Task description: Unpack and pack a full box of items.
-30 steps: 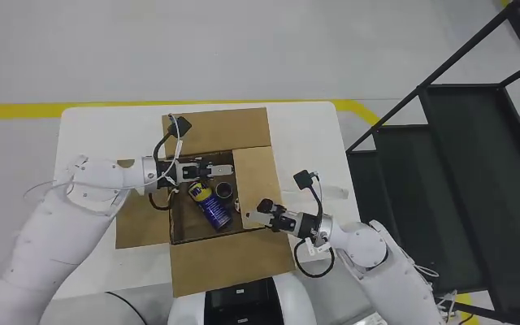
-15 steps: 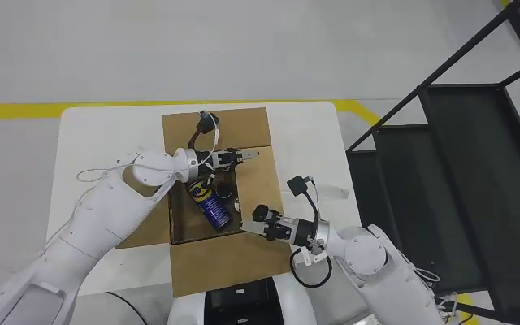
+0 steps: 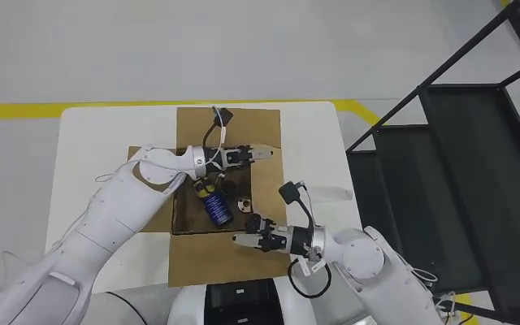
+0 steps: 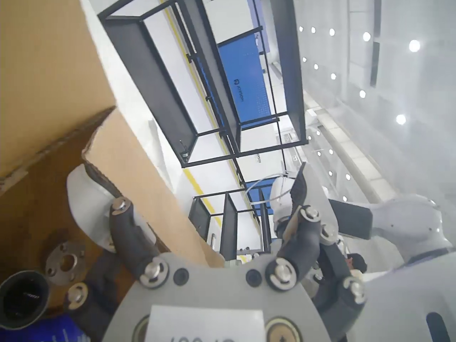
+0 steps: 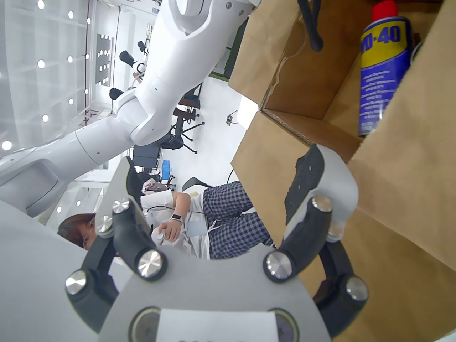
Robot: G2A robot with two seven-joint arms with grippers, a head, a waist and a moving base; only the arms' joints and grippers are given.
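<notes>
Nearest in, the right tool (image 3: 239, 240) is found released, its fingers spread wide with nothing held between them. Since half a second ago it has been drawn back toward the robot, and it is now poised over the near flap of the brown cardboard box (image 3: 215, 258). One finger (image 5: 335, 183) is seen just beside a cardboard edge.

The box itself has been shifted a little to the right on the white desk (image 3: 97, 154) over the last second.

Inside the box, the blue-and-yellow spray can with a red cap (image 5: 381, 72) is seen lying lengthwise on the box floor, its cap end turned to the far side. It has hardly been disturbed. A flat round metal flange (image 4: 63, 260) with bolt holes is laid on the box floor near the right-hand wall, and an open-mouthed black tube (image 4: 22, 300) is set just beside it.

Farther on, the left tool (image 3: 264, 150) has been swung across from the middle of the box to its far right corner. It too is released. The box's right-hand cardboard flap is between the spread fingers, one finger (image 4: 85, 190) on its inner side and the other outside it.

Beyond that the far flap is folded out flat on the desk. Past the desk's far edge a yellow floor line (image 3: 81, 107) is seen, and off to the right a black metal rack (image 3: 455, 146).
</notes>
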